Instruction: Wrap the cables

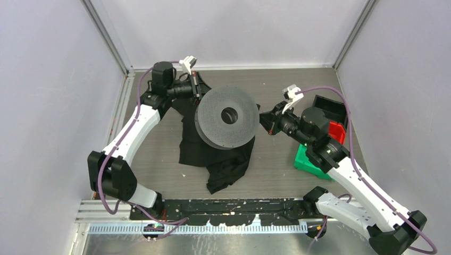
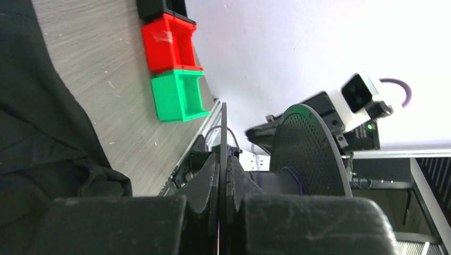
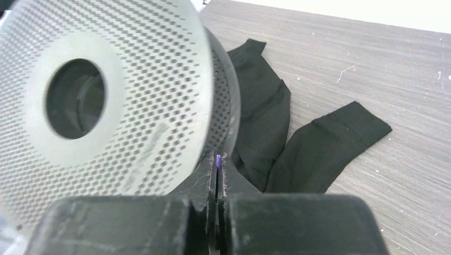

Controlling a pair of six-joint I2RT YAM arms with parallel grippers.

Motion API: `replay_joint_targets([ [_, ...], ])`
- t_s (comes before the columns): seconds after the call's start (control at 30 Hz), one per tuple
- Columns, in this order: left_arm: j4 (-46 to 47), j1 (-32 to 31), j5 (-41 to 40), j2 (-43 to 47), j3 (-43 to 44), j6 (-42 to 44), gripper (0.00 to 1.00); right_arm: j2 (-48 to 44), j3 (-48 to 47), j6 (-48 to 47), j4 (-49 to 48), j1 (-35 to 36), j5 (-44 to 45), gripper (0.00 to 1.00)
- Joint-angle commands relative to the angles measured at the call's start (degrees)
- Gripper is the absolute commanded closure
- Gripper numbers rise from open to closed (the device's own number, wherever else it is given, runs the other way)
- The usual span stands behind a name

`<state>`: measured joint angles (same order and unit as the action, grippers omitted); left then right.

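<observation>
Grey wood-grain tabletop [image 1: 154, 159] in pale-walled enclosure, black garment [image 1: 213, 154] spread mid-table under grey perforated spool [image 1: 228, 117], its flange clamped by left gripper [image 2: 222, 159]; right gripper [image 3: 217, 164] pinched closed on thin cable [image 3: 217, 158] beside the spool rim.

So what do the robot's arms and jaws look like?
White link shells with black joints on the left arm and right arm. A purple hose runs along each. A white camera sits at each wrist. The jaws are matte black, scuffed.
</observation>
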<state>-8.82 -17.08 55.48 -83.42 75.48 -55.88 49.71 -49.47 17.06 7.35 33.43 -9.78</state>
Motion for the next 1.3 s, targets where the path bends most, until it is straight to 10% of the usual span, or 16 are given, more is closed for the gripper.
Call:
replay_joint_targets([
  [0.0,0.7,0.6,-1.2,0.1,1.0,-1.1,1.0,-2.5,-2.3,-2.1,-0.8,0.5,2.1,0.99],
  [0.5,19.2,0.6,-7.7,-1.7,-7.4,-26.2,1.0,-4.4,7.3,-1.2,-16.0,2.1,0.2,1.0],
  [1.27,-7.1,0.0,-26.6,4.4,-6.4,-32.7,1.0,1.6,5.6,-15.9,-19.9,16.6,15.5,0.99],
])
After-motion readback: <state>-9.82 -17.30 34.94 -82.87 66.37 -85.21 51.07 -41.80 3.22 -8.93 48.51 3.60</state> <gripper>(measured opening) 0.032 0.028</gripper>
